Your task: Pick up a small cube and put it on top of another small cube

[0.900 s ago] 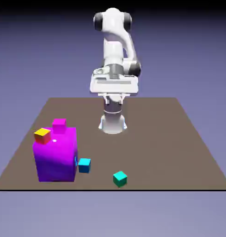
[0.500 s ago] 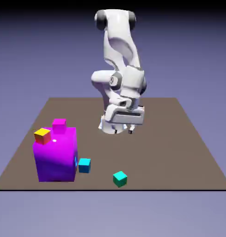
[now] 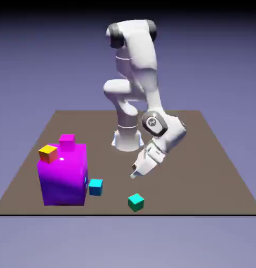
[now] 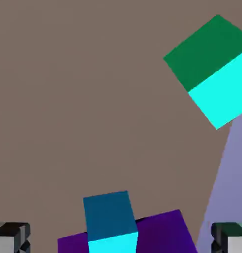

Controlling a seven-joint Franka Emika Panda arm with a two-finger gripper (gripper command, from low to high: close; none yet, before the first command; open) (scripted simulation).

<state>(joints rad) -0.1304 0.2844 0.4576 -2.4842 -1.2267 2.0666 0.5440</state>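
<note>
The tiny teal cube (image 3: pixel 135 202) lies on the table near its front edge; in the hand view this teal cube (image 4: pixel 212 69) is at the upper right. The tiny sky-blue cube (image 3: pixel 95 186) rests against the big purple block (image 3: pixel 63 175), and in the hand view the sky-blue cube (image 4: pixel 109 220) sits low in the middle, in front of the purple block (image 4: pixel 162 234). My gripper (image 3: pixel 134 174) hangs tilted above the table, up and slightly left of the teal cube, apart from both cubes. The gripper (image 4: pixel 121 242) is open and holds nothing; its fingertips (image 4: pixel 11 237) show at the bottom corners.
An orange-yellow cube (image 3: pixel 47 153) and a small magenta cube (image 3: pixel 67 142) sit on top of the purple block. The table's front edge (image 3: pixel 151 214) runs just beyond the teal cube; in the hand view the backdrop (image 4: pixel 231 173) shows past that edge at the right.
The arm has swung down from high above the base and forward. The hand has dropped, tilted, and now hovers close above the teal cube. No cube has moved.
</note>
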